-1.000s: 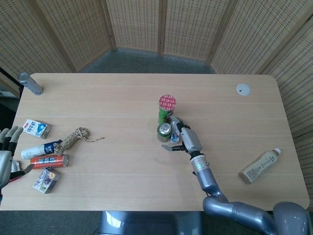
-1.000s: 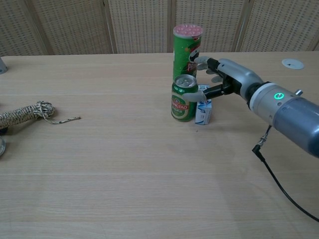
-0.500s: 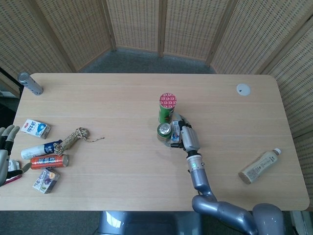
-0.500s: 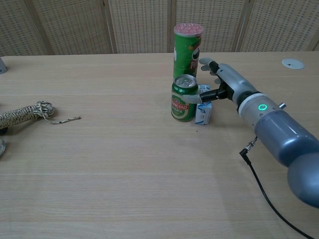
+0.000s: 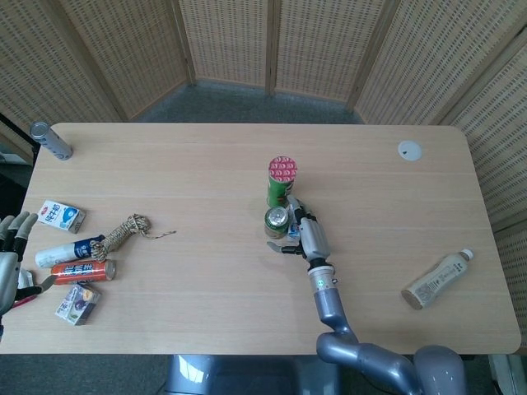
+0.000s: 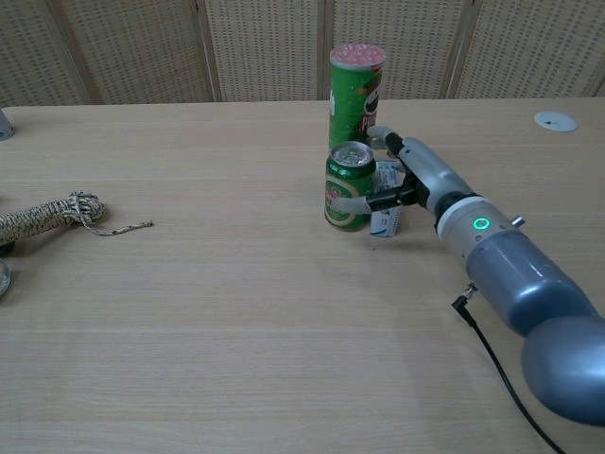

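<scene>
My right hand (image 5: 302,235) (image 6: 408,177) is at the table's middle, open around a small white-blue carton (image 6: 384,218). The carton stands right of a green beer can (image 5: 277,221) (image 6: 347,185). The thumb lies across the can's front just short of touching it, while the fingers reach in between the can and the tall green crisp tube (image 5: 281,182) (image 6: 355,88) behind. All three stand upright on the table. At the left edge of the head view my left hand (image 5: 9,251) hangs with its fingers spread, holding nothing. It is nearest to a red can (image 5: 82,271).
By the left hand lie a blue-white carton (image 5: 62,216), a white bottle (image 5: 69,249), a purple carton (image 5: 78,304) and a coiled rope (image 5: 123,231) (image 6: 49,217). A grey cylinder (image 5: 51,141) is far left, a white disc (image 5: 409,150) far right, a beige bottle (image 5: 436,280) near right.
My right hand has slid left, closer about the carton, and its thumb now reaches across the can's front. The forearm has swung inward. The left hand has barely moved.
</scene>
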Available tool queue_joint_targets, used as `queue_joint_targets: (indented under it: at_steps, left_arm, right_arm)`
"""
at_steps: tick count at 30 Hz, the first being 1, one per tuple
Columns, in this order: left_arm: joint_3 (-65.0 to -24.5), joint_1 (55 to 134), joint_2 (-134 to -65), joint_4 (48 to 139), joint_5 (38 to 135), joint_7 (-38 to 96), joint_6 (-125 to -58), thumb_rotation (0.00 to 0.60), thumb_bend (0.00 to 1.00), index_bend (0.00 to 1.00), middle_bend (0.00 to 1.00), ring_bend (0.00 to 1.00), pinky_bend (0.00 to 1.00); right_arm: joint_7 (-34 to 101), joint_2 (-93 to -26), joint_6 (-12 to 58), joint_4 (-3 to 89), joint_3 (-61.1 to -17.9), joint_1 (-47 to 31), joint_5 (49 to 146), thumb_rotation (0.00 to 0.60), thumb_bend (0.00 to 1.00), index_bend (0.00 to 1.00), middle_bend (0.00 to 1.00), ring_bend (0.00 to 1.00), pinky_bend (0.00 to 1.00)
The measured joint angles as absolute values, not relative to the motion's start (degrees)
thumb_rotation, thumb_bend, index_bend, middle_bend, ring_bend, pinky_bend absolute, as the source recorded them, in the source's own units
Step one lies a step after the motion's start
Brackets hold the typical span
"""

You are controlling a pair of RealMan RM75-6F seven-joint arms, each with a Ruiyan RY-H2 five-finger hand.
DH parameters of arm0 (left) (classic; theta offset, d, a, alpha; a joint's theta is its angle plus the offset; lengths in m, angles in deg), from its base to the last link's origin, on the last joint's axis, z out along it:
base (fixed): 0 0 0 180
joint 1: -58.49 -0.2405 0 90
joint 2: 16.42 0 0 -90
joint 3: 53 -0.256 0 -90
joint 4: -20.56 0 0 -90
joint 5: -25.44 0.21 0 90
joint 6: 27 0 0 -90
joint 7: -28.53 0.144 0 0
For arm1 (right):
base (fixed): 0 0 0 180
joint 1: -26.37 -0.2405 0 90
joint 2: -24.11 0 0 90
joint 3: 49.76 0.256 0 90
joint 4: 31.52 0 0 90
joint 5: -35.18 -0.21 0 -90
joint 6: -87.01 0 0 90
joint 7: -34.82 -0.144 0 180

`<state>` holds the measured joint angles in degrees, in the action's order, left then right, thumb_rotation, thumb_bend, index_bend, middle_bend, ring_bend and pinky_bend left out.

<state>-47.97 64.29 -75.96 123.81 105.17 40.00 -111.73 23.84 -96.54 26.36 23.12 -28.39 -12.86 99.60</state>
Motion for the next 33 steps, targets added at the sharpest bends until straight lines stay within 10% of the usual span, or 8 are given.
queue_joint_targets:
  at_steps: [9, 17, 33]
  left_arm:
    - [-47.7, 64.5, -75.9, 123.5, 104.3, 39.7, -111.4, 0.600, 0.00, 0.00, 0.00, 0.00, 0.00]
    - [-47.5, 64.5, -75.9, 123.3, 103.9, 39.7, -111.5, 0.600, 0.00, 0.00, 0.00, 0.00, 0.00]
    - [-47.6, 64.5, -75.7, 123.4, 103.9, 39.1, -111.4, 0.600, 0.00, 0.00, 0.00, 0.00, 0.00]
  right_arm:
    - [23.6, -100.0, 25.7, 18.6, -26.3, -14.5, 99.7, 0.595, 0.00, 0.12, 0.06, 0.00, 0.00]
    - [22.0, -102.6, 22.1, 15.4, -24.8, -15.1, 100.6, 0.600, 0.00, 0.45, 0.49, 0.16, 0.04]
    - [21.2, -104.5, 21.1, 13.9, -25.2, -14.6, 102.1, 0.600, 0.00, 0.53, 0.54, 0.28, 0.37]
